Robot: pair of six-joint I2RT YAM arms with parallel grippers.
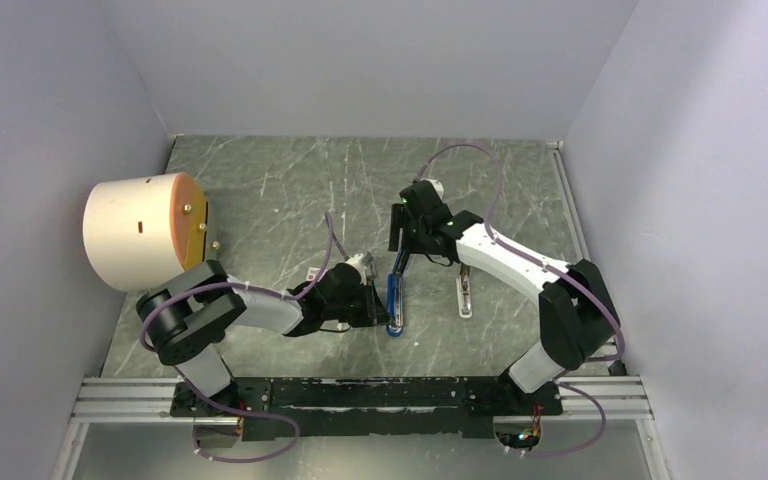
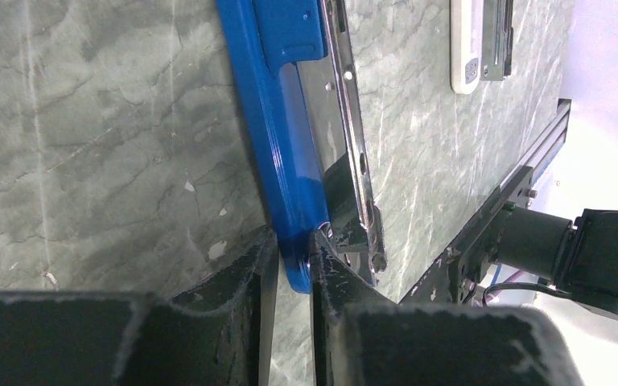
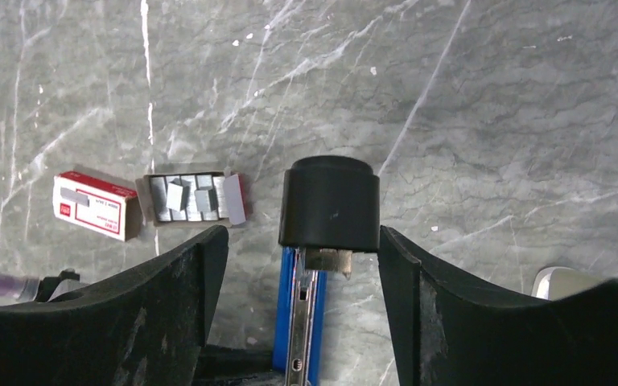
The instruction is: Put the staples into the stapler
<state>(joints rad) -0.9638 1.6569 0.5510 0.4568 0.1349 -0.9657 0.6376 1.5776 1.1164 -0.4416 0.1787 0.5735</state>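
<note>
Left wrist view: pinching the stapler (image 2: 286,161) by its front end in the left gripper (image 2: 292,269) for steadiness; straddling its black tip (image 3: 330,201) with the right gripper (image 3: 302,233), wide and empty; leaving the staples (image 3: 189,197) in their tray (image 3: 185,222) nearby.

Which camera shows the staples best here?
Right wrist: the staples lie clear in their open tray beside the red box. Top external gives only a tiny speck; left wrist shows none.
</note>
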